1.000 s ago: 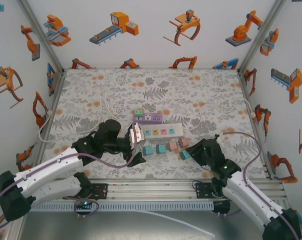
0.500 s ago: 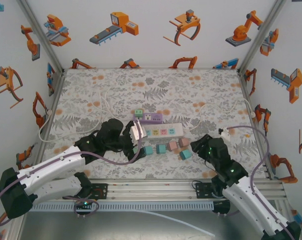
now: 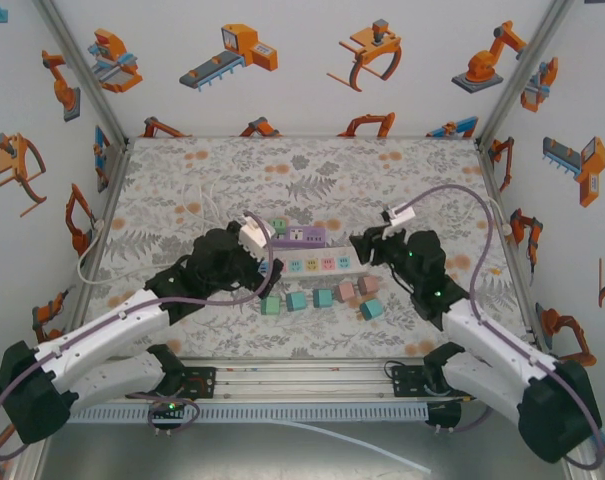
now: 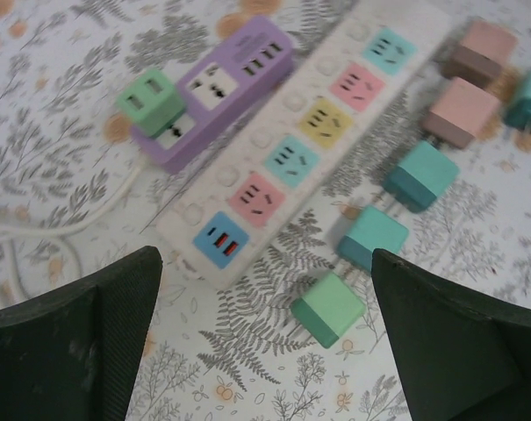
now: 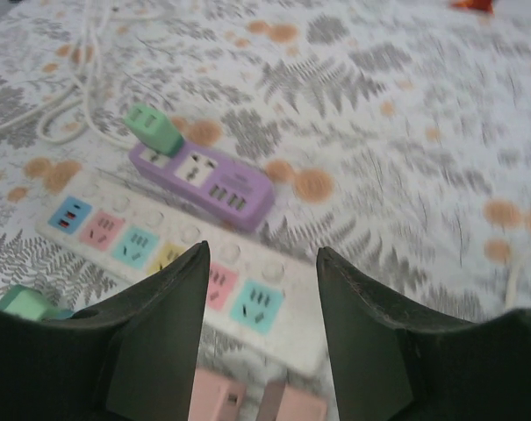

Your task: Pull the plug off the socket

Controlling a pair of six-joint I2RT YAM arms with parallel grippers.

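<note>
**Left gripper** (image 4: 265,281), jaws spread wide and empty, hangs over the left end of the white power strip (image 4: 291,158). **Right gripper** (image 5: 261,263), jaws partly parted and holding nothing, hangs over the strip's right end. The green plug (image 4: 151,103) sits in the left end of the purple socket block (image 4: 234,74), which lies just beside the strip on its far side. We judge the main hazard to be the unfastened block lifting with the plug unless one gripper pins it. A second is closing by mistake on one of the loose plugs (image 4: 328,309) on the table (image 3: 382,180).
</note>
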